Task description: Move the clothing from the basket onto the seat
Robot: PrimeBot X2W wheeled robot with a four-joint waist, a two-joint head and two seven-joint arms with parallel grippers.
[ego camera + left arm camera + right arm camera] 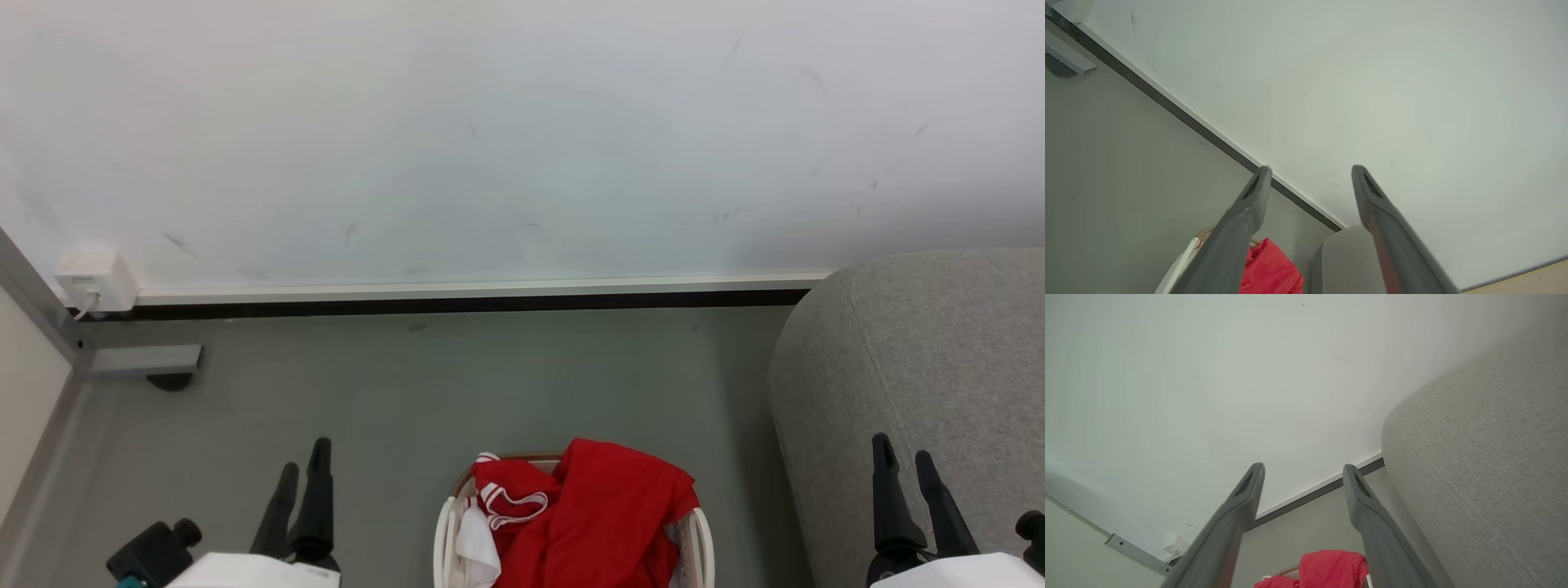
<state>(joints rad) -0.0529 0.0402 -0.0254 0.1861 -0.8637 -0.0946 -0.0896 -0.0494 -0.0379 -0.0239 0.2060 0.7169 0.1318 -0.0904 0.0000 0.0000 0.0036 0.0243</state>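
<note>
Bright red clothing (592, 518) with white trim is heaped in the white basket (445, 531) with a brown rim, on the floor at the bottom middle of the head view. The grey seat (914, 359) stands to its right. My left gripper (304, 457) is open, left of the basket, nothing between its fingers. My right gripper (904, 453) is open in front of the seat, holding nothing. The left wrist view looks between that gripper (1310, 171) at the clothing (1269, 269), basket rim (1184, 259) and seat (1343, 261). In the right wrist view, that gripper (1303, 469) frames the clothing (1331, 567) beside the seat (1486, 477).
A white wall (522, 139) with a dark baseboard runs behind the grey floor (457, 384). A white socket box (94, 282) and a grey metal bracket (143, 359) sit at the far left. A white cloth (475, 547) lies in the basket's left side.
</note>
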